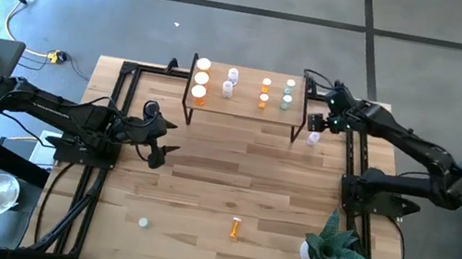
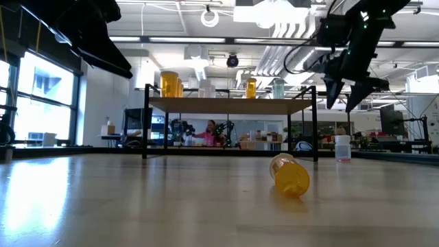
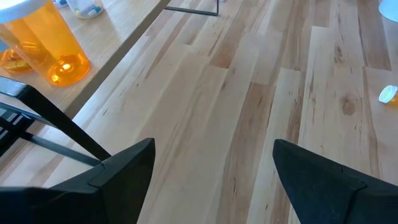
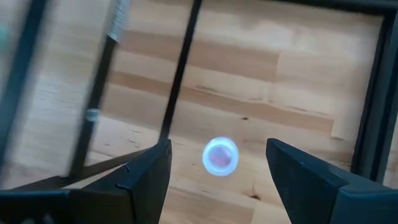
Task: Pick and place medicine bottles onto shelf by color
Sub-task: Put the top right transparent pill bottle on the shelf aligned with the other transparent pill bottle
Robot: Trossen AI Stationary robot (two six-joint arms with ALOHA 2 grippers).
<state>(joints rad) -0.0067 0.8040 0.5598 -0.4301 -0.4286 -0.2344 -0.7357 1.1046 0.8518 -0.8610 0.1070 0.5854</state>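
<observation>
While my left gripper (image 1: 163, 148) hung idle over the bare boards just in front of the shelf's left end, its jaws spread and holding nothing, I judged it no threat so long as I left it parked; any sideways drift, though, could have put it into the near left leg of the shelf (image 1: 243, 113). On the shelf itself the orange bottles (image 1: 201, 79) stood in a row at the left, two clear ones (image 1: 230, 81) next to them, two small orange ones mid-board and the green pair (image 1: 288, 95) toward the right, so the rows were crowded and one bump would topple several. Down near the front of the table a loose orange bottle (image 2: 290, 175) lay on its side, and a round body like that could roll away from a careless pinch. Farthest right, my right gripper (image 4: 217, 163) hovered with jaws wide above a clear bottle (image 4: 220, 156) standing on the table (image 1: 233, 176) just beside the shelf's right end. I worried that a descent slightly off centre would clip its cap and knock it over, or that a finger would strike the shelf leg close by.
</observation>
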